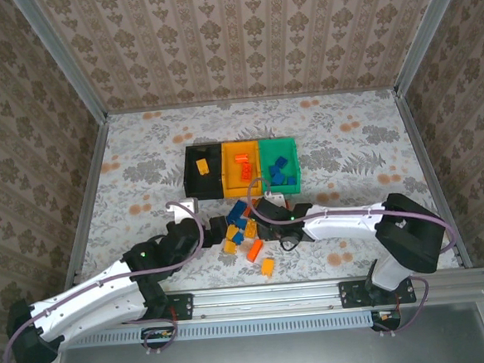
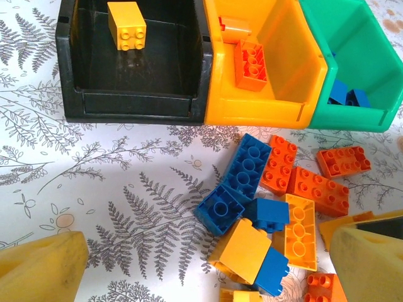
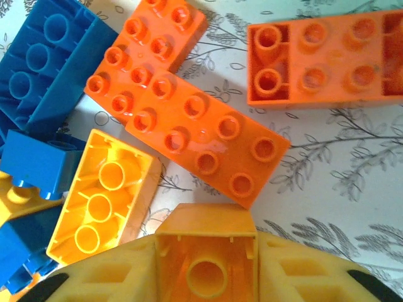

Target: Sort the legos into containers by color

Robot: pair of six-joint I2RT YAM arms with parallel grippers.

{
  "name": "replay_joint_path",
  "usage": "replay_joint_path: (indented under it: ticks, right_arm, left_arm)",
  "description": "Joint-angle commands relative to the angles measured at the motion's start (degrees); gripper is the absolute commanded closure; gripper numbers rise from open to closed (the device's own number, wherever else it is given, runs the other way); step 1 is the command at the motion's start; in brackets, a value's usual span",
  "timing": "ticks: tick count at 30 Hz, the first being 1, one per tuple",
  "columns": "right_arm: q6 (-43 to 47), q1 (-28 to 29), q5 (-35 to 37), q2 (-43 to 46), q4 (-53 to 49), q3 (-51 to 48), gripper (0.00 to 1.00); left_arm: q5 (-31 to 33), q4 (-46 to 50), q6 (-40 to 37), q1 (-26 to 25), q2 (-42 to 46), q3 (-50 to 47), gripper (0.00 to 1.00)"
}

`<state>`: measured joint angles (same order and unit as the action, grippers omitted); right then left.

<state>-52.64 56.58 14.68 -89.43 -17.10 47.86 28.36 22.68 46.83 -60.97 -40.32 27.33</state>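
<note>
Right gripper (image 3: 206,280): fingers (image 3: 113,277) clenched on small yellow-orange plastic brick (image 3: 204,242), bottom centre. Left gripper (image 2: 204,264): fingers (image 2: 41,267) spread wide, released, at the lower corners.

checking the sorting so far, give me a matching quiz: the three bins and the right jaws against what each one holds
Things:
1 black bin
2 yellow bin
3 green bin
4 right jaws

Holds:
a blue bricks
b hollow yellow brick, clamped
c orange bricks
d lone yellow brick, lying inside

Pairs: 1-d, 2-c, 3-a, 4-b
</note>
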Motion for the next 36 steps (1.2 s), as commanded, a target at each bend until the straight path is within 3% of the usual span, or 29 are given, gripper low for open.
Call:
replay_joint_path:
  ticks: [1,5,9,18,27,30,36]
  right_arm:
    - [1.3,0.4,1.9,4.2,-2.5,-0.5,0.65]
    - [7.6,0.1,0.7,8.8,-2.9,2.5,0.69]
    - [15.0,-1.1,-5.4,6.2,-2.1,11.5,0.69]
    - [21.5,-4.5,-11.9,-16.4,-3.7,40.4,0.68]
    - [20.1,-8.8,-11.6,-35.7,-10.1,62.5,0.67]
    - [19.4,-9.4,-12.2,-38.9,-11.2,66.4,0.60]
    - [19.2,-9.8,-12.9,-37.8,-10.3,68.2,0.32]
  left_arm:
    - [1.4,2.3,1.5,0.7,0.9,-0.6,0.00]
    - [2.9,5.0,3.4,0.8,2.1,-0.6,0.00]
    - [3.8,7.3,5.3,0.9,4.0,-1.3,0.00]
    - [2.5,9.2,6.9,1.0,6.2,-2.1,0.00]
    - [1.1,10.2,7.0,1.0,6.6,-2.4,0.00]
    - [0.6,10.1,6.7,1.0,6.9,-2.5,0.00]
    - [0.6,10.1,5.9,1.0,6.8,-2.2,0.00]
